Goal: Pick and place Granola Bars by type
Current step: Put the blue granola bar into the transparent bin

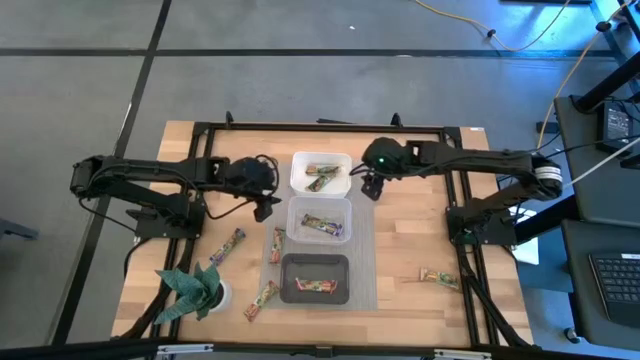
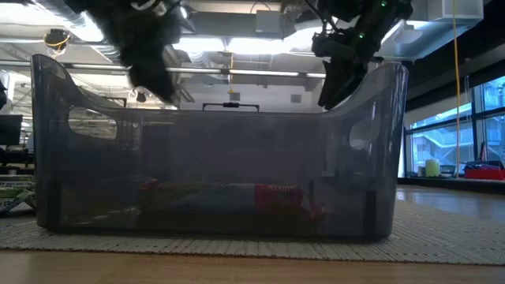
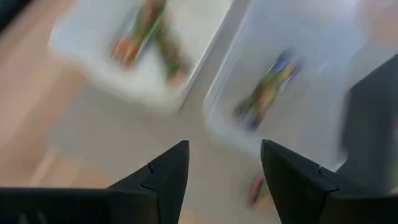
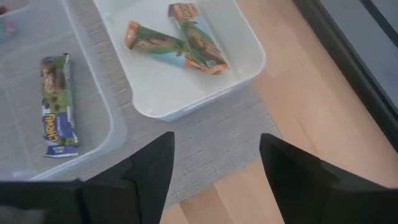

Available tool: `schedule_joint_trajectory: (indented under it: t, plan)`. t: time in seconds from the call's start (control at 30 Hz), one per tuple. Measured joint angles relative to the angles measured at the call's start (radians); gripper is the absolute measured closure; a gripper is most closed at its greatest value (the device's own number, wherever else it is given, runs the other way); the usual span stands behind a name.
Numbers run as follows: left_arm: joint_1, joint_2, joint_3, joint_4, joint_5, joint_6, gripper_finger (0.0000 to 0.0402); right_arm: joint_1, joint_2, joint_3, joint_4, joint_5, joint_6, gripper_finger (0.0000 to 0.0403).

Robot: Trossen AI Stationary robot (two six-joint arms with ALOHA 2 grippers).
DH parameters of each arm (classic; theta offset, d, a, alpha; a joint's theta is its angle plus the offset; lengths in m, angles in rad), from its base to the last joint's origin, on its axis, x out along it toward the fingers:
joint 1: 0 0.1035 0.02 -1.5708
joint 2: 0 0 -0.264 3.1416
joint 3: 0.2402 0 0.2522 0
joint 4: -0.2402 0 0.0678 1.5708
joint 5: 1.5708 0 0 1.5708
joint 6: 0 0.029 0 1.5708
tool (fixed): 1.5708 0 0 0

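Right gripper (image 4: 214, 171) fingers stand wide apart and empty beside the white rectangular plastic tub (image 1: 321, 158), where green-brown wrapped bars (image 4: 177, 38) lie sorted. Left gripper (image 3: 224, 174) fingers, likewise parted and empty, hover near the clear tub (image 1: 320, 207) with its purple-blue bar (image 4: 56, 106); unsorted bars (image 1: 228, 246) lie on the wooden table (image 1: 420, 240).

Granola Bars (image 1: 320, 176) in tubs, others loose

The three tubs stand in one row on the grey mat (image 1: 365, 240), very close together: white tub (image 1: 320, 172), clear tub (image 1: 320, 220), black tub (image 1: 315, 278). Between them almost no passage is free. Right of the mat the bench (image 1: 420, 230) is bare until one bar (image 1: 440, 279). Left of the mat, loose bars (image 1: 228, 247) and a plant (image 1: 195, 290) stand in the way
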Motion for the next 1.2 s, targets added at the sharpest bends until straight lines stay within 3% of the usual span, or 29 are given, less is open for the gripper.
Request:
schedule_joint_trajectory:
  t: [0.2, 0.37, 0.6, 0.8, 1.2]
  plan:
    - [-0.047, 0.000, 0.000, -0.284, -0.035, -0.194, 0.0210, -0.016, -0.019, -0.027, 0.016, 0.001, 0.024, 0.0163]
    - [-0.126, 0.021, 0.000, -0.417, -0.036, -0.368, 0.0210, -0.016, -0.016, -0.027, 0.043, 0.001, 0.021, 0.0163]
    - [-0.246, 0.128, 0.000, -0.429, -0.026, -0.539, 0.0210, -0.017, -0.016, -0.027, 0.078, 0.001, 0.018, 0.0163]
    - [-0.300, 0.248, 0.000, -0.456, 0.054, -0.705, 0.0210, -0.017, -0.016, -0.027, 0.081, 0.001, 0.019, 0.0163]
    - [-0.389, 0.366, 0.000, -0.455, 0.132, -0.825, 0.0210, -0.017, -0.016, -0.027, 0.087, 0.001, 0.019, 0.0163]
